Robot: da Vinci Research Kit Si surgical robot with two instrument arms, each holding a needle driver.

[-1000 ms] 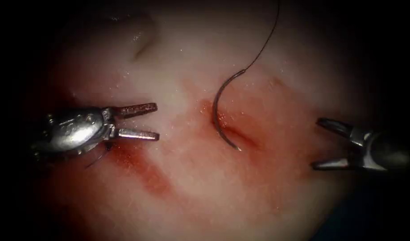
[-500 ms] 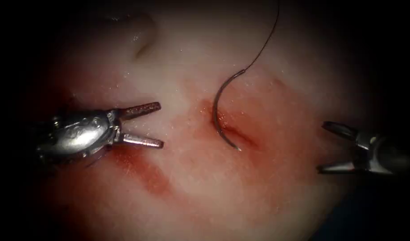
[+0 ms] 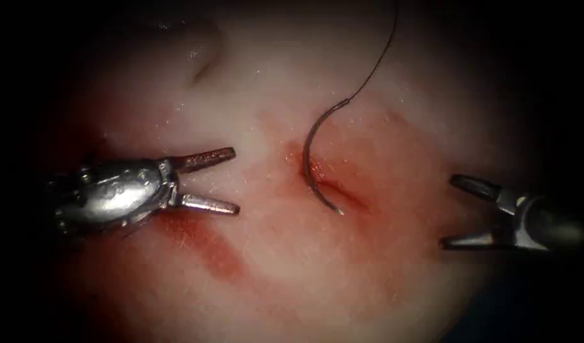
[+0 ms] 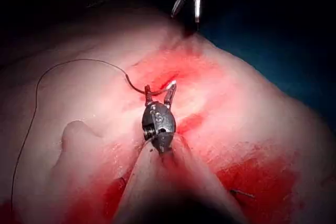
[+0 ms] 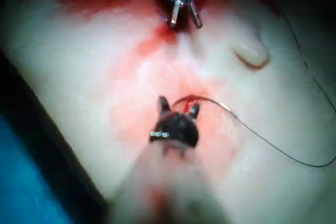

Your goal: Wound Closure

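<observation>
Left tool (image 3: 209, 180) edged nearer needle (image 3: 314, 165), jaws apart, empty. Right tool (image 3: 476, 213) wide open, empty. Needle unmoved, lying free over cut (image 3: 333, 190), thread (image 3: 377, 60) trailing toward tissue's (image 3: 272, 254) far edge.

The thread (image 3: 375, 60) runs off the endoscope view's edge at twelve o'clock, its far end unseen. The right gripper (image 3: 460, 213) is cut by the edge at three o'clock, its shaft lost in dark. The tissue (image 3: 272, 267) fades into shadow around the borders. Whether the needle (image 3: 312, 165) pierces the cut or lies on it cannot be told.
</observation>
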